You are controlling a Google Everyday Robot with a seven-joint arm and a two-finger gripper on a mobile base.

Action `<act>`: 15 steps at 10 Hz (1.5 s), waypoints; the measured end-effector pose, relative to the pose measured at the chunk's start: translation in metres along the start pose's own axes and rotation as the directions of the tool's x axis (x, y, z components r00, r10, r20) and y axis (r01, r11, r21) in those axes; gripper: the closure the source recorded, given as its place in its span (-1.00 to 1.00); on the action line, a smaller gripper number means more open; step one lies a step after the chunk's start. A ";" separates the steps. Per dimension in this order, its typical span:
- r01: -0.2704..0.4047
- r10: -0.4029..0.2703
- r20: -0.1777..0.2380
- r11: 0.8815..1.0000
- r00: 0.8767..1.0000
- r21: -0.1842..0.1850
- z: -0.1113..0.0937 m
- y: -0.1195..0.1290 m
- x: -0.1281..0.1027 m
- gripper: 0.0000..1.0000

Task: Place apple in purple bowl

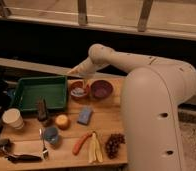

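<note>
The apple [62, 121], small and yellow-orange, lies on the wooden table in front of the green tray. The purple bowl [101, 89] stands at the back of the table and shows a plain inside. My arm reaches from the white body on the right to the upper left. My gripper [75, 71] hangs at the table's back edge, just above and behind the red-orange bowl [79, 90], left of the purple bowl and well away from the apple. Nothing shows in the gripper.
A green tray [21, 95] stands at the left. A blue sponge [85, 115], a carrot [81, 143], a banana [94, 147] and grapes [113, 144] lie in front. A white cup [12, 119], a blue cup [51, 134] and a dark upright object [42, 110] stand at the left.
</note>
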 end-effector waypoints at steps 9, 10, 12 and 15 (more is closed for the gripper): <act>0.096 -0.067 -0.190 0.985 0.980 0.147 0.034 -0.021 0.091 -0.46; 0.095 -0.067 -0.189 0.985 0.980 0.146 0.034 -0.022 0.090 -0.46; 0.108 -0.075 -0.201 0.982 0.977 0.158 0.036 -0.020 0.090 -0.46; 0.141 -0.073 -0.308 0.969 0.949 0.205 0.062 -0.009 0.100 -0.46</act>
